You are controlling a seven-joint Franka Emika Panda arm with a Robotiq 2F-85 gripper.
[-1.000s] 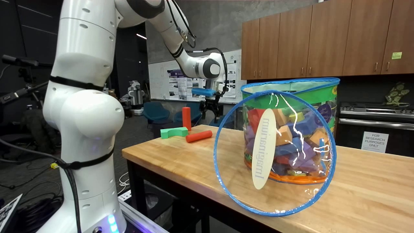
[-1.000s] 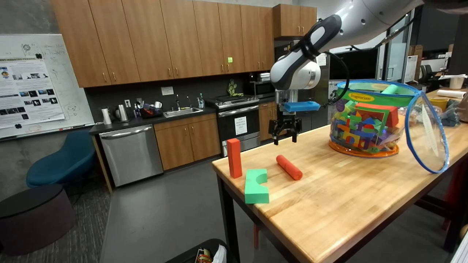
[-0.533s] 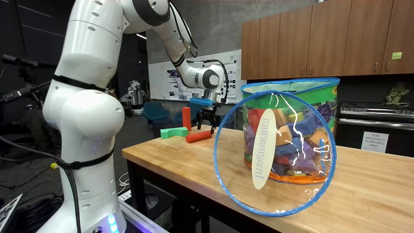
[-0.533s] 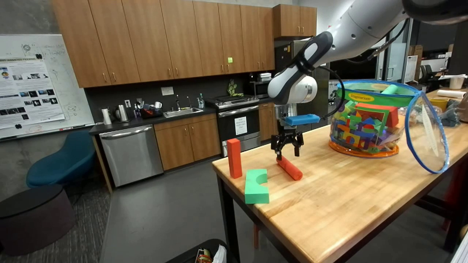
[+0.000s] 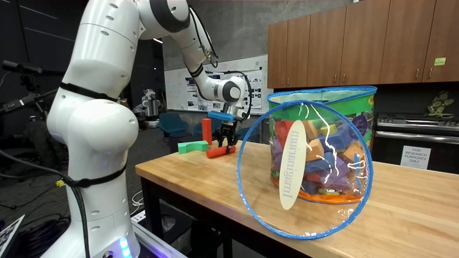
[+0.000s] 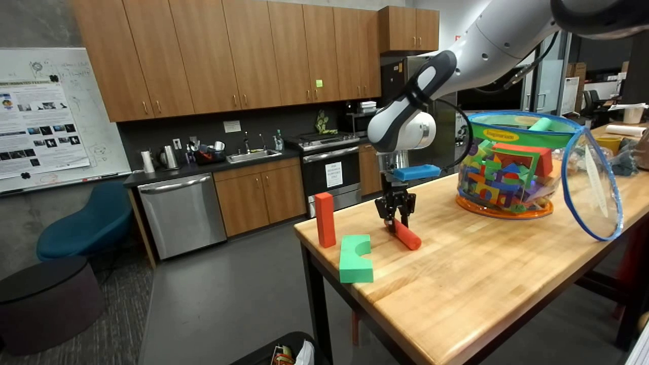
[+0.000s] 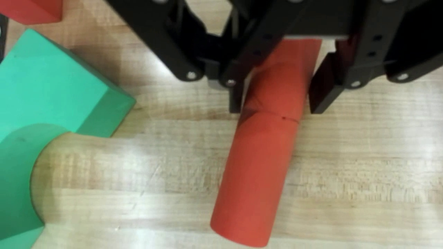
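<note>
Cylinder (image 7: pixel 254 180) lies directly between the part-closed fingers of the gripper (image 7: pixel 276 109), its long axis roughly square to their closing line, one end jutting well past them; whether they truly grip it is unclear. Off beyond one finger sits the arch (image 7: pixel 52 90), and farther that way the upright block (image 7: pixel 34 10)

I can read "Imaginarium" twice from here: on the cream oval label (image 5: pixel 293 165) of the blue-rimmed round clear plastic lid (image 5: pixel 309 236), and on the yellow oval label (image 6: pixel 500 135) of the green-topped clear plastic bag (image 6: pixel 545 138). White paper sign (image 5: pixel 415 157) on the black-and-steel oven (image 5: pixel 444 154) says "FOR RESEARCH PURPOSES ONLY" lol.
</note>
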